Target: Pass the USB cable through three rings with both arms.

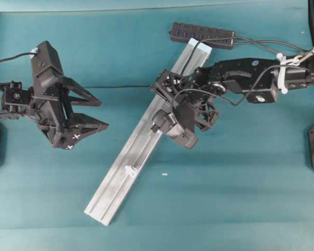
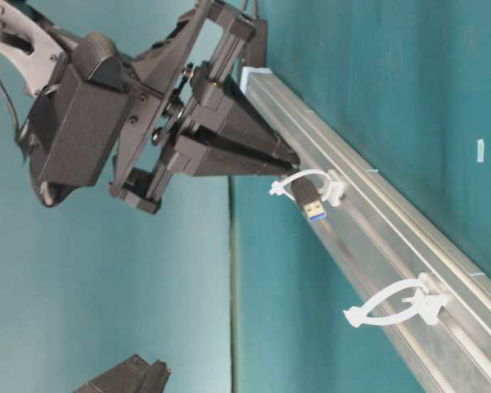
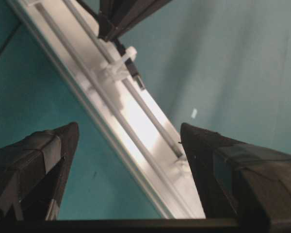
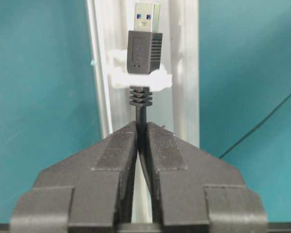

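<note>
Pinching the USB cable (image 4: 141, 127) just behind its ribbed strain relief, right gripper (image 4: 141, 145) clamped tight, plug (image 4: 144, 39) poked through a white ring (image 4: 155, 80) on the silver aluminium rail (image 1: 141, 144), metal tip beyond the loop. Next ring (image 2: 393, 309) farther down the rail, unthreaded. Left gripper (image 1: 94, 112) spread wide, holding nothing, hovering well apart over the teal table (image 1: 225, 198); black USB hub (image 1: 203, 35) at rail's far end.

Both arms (image 1: 240, 78) blk; triangular pincer (image 1: 89, 112) w/ white x marks.
</note>
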Robot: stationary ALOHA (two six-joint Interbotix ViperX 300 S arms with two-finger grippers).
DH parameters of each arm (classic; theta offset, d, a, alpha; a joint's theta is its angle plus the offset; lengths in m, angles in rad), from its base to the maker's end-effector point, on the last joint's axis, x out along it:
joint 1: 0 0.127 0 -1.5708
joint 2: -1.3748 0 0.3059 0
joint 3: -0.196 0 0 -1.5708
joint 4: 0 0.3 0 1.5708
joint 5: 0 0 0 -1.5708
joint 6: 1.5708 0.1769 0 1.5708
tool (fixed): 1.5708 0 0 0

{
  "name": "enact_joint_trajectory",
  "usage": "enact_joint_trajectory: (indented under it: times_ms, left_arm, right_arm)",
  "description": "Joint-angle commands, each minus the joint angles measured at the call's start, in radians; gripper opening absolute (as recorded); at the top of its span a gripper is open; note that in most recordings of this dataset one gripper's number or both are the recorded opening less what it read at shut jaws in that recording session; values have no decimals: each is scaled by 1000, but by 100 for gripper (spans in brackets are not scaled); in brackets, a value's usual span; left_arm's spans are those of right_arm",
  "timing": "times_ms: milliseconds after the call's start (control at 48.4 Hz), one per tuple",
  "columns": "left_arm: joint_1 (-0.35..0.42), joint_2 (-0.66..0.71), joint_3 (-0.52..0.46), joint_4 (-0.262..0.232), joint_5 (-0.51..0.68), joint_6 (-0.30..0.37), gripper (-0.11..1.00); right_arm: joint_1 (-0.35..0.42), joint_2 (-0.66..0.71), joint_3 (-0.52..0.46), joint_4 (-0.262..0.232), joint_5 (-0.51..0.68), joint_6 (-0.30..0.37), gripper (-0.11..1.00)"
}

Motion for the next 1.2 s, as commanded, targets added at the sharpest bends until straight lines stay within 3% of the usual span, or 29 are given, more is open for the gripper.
enact_joint_trajectory:
  times_ms: [0, 248, 496, 806, 1178]
  left_arm:
    - [-3, -8, -9, 2, -8, -2, 91]
    - [-14, 11, -15, 2, -34, -15, 91]
    - [-26, 80, -35, 2, -107, -46, 91]
    - [-58, 272, -74, 2, -221, -135, 91]
    - [-32, 465, -152, 2, -322, -138, 91]
  right_arm:
    - [11, 3, -14, 15, -5, 12, 10]
    - [11, 3, -14, 57, -3, 11, 10]
    - [11, 3, -14, 61, -3, 12, 10]
    - [11, 3, -14, 61, -3, 12, 10]
    - [8, 3, -14, 61, -3, 12, 10]
